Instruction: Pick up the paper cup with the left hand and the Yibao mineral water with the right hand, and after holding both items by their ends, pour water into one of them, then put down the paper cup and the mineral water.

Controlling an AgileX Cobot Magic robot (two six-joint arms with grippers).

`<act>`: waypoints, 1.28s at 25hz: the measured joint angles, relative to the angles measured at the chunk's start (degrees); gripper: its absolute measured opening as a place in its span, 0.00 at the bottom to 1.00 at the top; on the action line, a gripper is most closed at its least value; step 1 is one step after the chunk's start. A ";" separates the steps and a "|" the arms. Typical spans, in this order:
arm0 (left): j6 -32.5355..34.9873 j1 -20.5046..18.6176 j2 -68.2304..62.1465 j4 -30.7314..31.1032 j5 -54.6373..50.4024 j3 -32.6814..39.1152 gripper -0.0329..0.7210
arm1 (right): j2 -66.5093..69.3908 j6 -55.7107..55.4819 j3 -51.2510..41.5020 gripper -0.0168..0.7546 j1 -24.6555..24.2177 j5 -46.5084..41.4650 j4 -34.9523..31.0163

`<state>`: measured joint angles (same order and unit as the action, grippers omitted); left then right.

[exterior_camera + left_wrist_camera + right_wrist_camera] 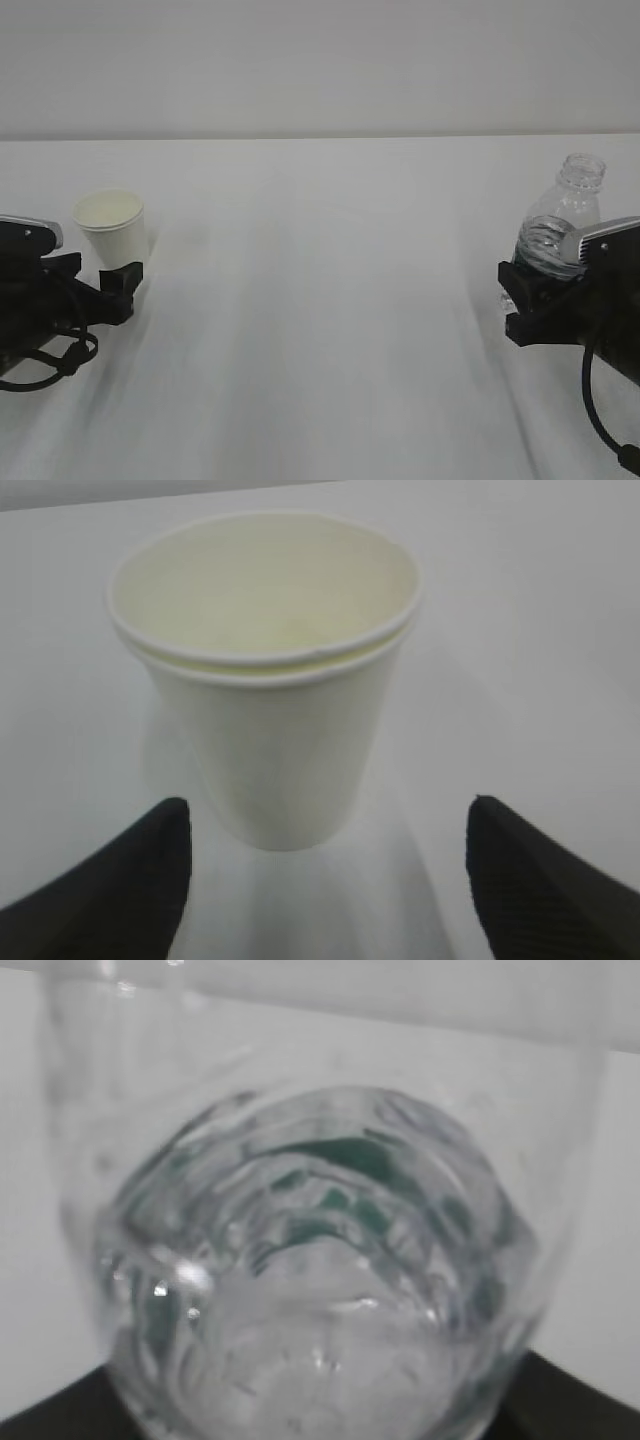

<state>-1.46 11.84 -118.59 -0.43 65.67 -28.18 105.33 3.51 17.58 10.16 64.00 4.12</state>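
Cup position: paper cup [111, 226] upright on the bench [320, 300] at far left, mouth up, long axis vertical, narrow base down.
Cup rim: doubled rolled edge in the left wrist view, possibly two cups nested; cannot tell for sure.
Left hand: left hand [325, 880] low at the cup's base, fingers [130, 875] spread wide on either side, apart from the wall, nothing gripped.
Reason for that placement: lined up for a grip low on the cup, matching the call to hold each item by its end; grip not yet made.
Bottle position: Yibao mineral water [560, 225] at far right, between the right hand's fingers, neck up, long axis about vertical.
Right hand: fingers part open around the bottle's lower body, not yet gripping; open neck free above.
Reason for that placement: low grip leaves the mouth clear for pouring leftward toward the cup.
Spacing: cup and bottle well apart, bare bench between.
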 joint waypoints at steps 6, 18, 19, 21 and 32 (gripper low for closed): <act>-0.11 0.00 -0.47 -0.34 0.00 -1.16 0.87 | 0.00 0.00 0.00 0.56 0.00 0.00 0.00; -0.11 0.00 -5.34 -0.45 0.11 -6.91 0.87 | 0.00 -0.04 0.00 0.56 0.00 0.00 0.00; -0.11 0.00 -5.85 -0.45 0.11 -7.31 0.87 | 0.00 -0.04 0.00 0.56 0.00 0.00 0.00; -0.11 0.00 -6.54 -0.45 0.11 -7.75 0.87 | 0.00 -0.04 0.00 0.56 0.00 0.00 0.00; -0.11 -1.23 -6.58 -0.88 0.11 -8.03 0.87 | 0.00 -0.04 0.00 0.56 0.00 0.00 0.00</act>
<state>-1.58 10.61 -125.17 -1.31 65.78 -36.21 105.33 3.48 17.58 10.16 64.00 4.12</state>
